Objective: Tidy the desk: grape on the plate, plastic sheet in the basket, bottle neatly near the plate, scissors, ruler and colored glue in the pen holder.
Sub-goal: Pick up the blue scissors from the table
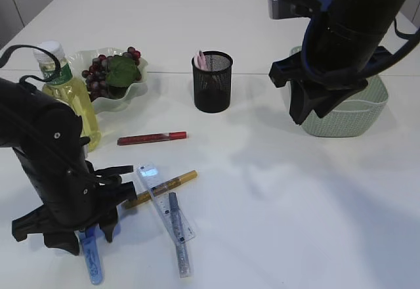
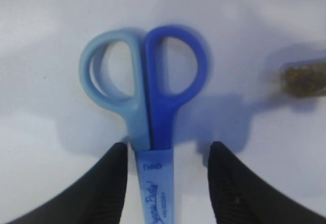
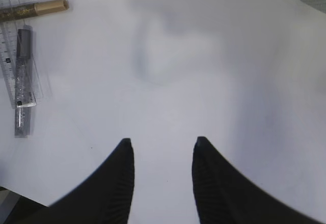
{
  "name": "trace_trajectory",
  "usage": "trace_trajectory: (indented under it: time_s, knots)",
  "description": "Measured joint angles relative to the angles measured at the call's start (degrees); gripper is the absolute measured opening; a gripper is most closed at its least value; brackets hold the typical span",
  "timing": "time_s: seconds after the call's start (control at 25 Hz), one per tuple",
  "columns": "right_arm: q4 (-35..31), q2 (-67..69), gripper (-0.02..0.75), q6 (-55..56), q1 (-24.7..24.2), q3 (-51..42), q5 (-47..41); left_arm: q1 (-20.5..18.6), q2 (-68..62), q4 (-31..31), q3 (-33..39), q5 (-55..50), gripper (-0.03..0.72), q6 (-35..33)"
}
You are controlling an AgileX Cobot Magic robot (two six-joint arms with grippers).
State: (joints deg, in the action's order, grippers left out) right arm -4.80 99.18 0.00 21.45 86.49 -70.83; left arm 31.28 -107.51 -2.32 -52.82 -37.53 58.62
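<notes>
The scissors are seen lying flat on the white surface, at the front left. They have two round handles, one light blue and one dark blue, and the blades are covered by a light blue sleeve with small writing on it. The left gripper is held right over them, with its black fingers spread apart, one on each side of the sleeve. Nothing is squeezed.

Just beside the scissors, a clear ruler is laid, with a grey glitter glue pen under it and a gold one across it. A red pen is seen further back.

The right gripper is held open over bare surface, near the green basket. It holds nothing.
</notes>
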Motion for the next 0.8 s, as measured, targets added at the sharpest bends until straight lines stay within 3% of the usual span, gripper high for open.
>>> trace_trajectory:
  time_s: [0.32,0.8]
  knots:
    - [-0.1,0.0,0.313,0.0,0.0,0.0,0.3,0.0,-0.7,0.0,0.0,0.1,0.367,0.4]
    - [-0.1,0.0,0.313,0.0,0.0,0.0,0.3,0.0,-0.7,-0.2,0.0,0.1,0.287,0.7]
